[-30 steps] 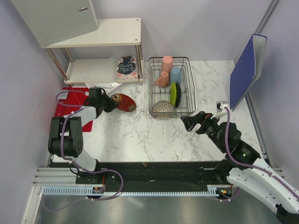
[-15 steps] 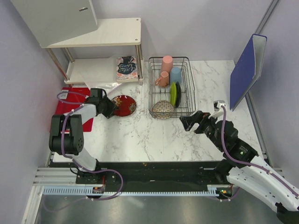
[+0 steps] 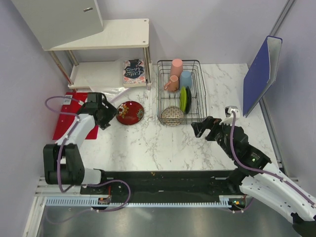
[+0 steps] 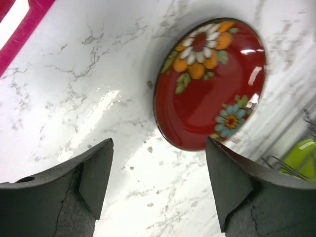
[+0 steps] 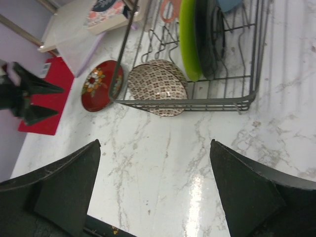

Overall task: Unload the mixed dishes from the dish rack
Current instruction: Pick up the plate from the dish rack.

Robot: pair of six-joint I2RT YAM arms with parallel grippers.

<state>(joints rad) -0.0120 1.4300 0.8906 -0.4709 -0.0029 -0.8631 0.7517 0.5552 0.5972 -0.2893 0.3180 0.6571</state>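
Six dishes (image 3: 183, 98) stand in rack (image 3: 203, 101); red plate (image 3: 130, 112) lies flat just left of it. Left gripper (image 4: 159, 145), spread and empty, farther left of rack; right gripper (image 5: 155, 143), spread, off rack's near-right corner.

No writing in view can be read. The only lettering is a little pale cursive script on the dark middle panel of the square floral-printed packet (image 3: 134, 71). The packet lies on the lower board of the white shelf (image 3: 96, 74) at the far left, just left of the dish rack (image 3: 196, 111). In the top view the script is too small to make out, and in the right wrist view the packet is cut by the frame's edge and blurred.
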